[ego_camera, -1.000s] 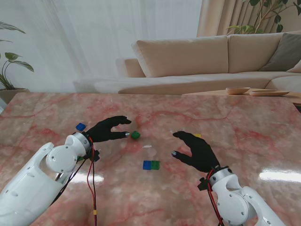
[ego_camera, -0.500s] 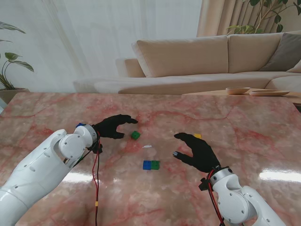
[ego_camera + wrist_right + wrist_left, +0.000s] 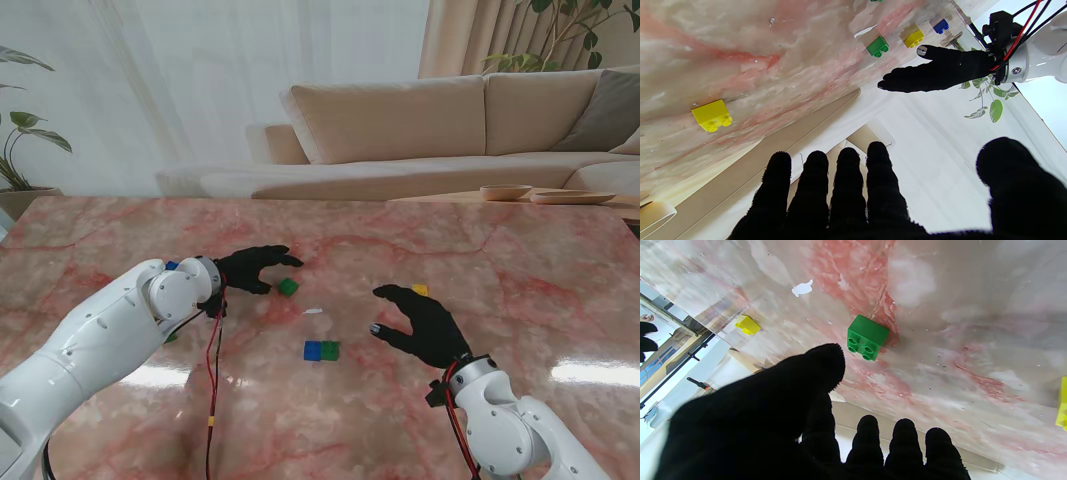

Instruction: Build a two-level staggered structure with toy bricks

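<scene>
Stand view: the left hand (image 3: 252,268) hovers with fingers spread and empty just left of the loose green brick (image 3: 288,287) — probably lining up a grasp. The right hand (image 3: 422,321), also spread and empty, hangs right of the blue-and-green brick pair (image 3: 321,350), the likely base. A blue brick (image 3: 172,266) is half hidden behind the left arm.

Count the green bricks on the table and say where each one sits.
2. One green brick lies loose just beyond the left hand. Another green brick touches the blue brick nearer to me. The left arm may hide others.
</scene>
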